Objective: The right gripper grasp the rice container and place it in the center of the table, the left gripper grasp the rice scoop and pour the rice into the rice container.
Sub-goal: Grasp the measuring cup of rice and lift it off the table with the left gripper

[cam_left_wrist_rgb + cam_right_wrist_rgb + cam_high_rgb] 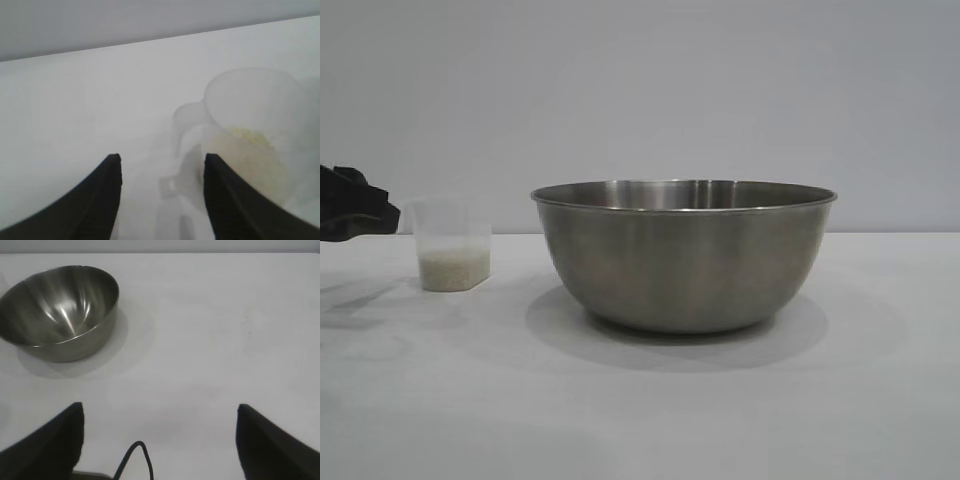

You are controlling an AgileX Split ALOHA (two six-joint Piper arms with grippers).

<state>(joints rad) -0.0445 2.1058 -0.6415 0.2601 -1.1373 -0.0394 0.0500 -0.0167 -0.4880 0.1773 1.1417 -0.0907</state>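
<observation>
A white table (640, 420) is holding a large steel bowl (684, 255), which is sitting upright near the middle, and a small see-through plastic cup (452, 245) well to its left with a pale layer of rice (453, 268) lying in its bottom. At the far left edge of the outside view, the left gripper (375, 213) is hanging just beside the cup, apart from it. From the wrist, the left gripper (162, 162) is showing its two black fingers spread partway with nothing between them; the cup is sitting ahead and off toward one finger, not centred in the gap, its small loop handle (186, 120) facing the gap. The right gripper (160, 412) is resting well back from the bowl, its fingers wide apart and empty. The left arm is the nearer one to the cup, and judging from this offset, it needs to shift sideways before closing.
</observation>
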